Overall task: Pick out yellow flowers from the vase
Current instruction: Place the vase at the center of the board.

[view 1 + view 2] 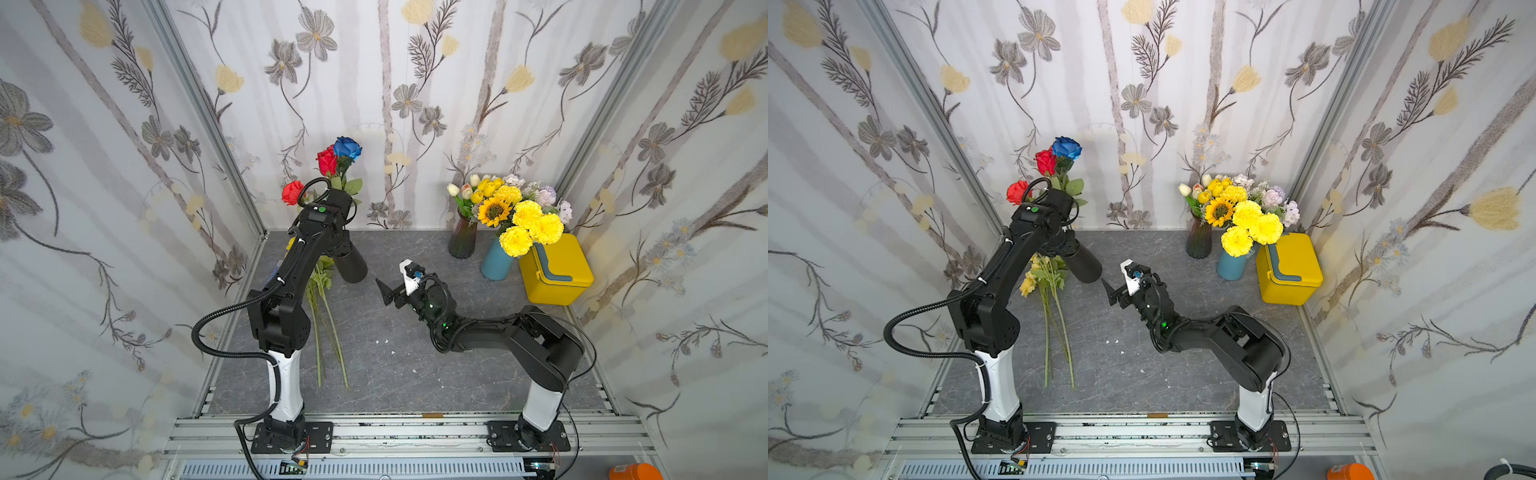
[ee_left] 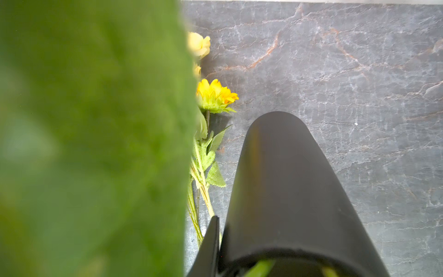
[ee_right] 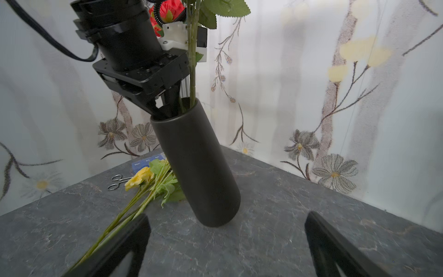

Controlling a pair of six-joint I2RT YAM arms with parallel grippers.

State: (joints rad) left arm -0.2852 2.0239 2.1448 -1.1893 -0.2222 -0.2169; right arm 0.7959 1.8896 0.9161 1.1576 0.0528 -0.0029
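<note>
Along the near edge runs the aluminium rail (image 1: 415,430), both arms bolted to it. The left gripper (image 3: 169,106) is pinched on the rim of the black vase (image 1: 351,262), holding it tilted, red and blue roses (image 1: 327,161) standing in it. A few yellow flowers (image 1: 1034,276) lie on the table (image 1: 395,374) just left of the vase. The right gripper (image 1: 386,293) gapes wide and empty, just right of the vase

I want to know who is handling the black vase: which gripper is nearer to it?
Left. The left gripper is shut on the rim of the black vase, which is tilted; the right gripper stands open, apart from it, facing its base.
</note>
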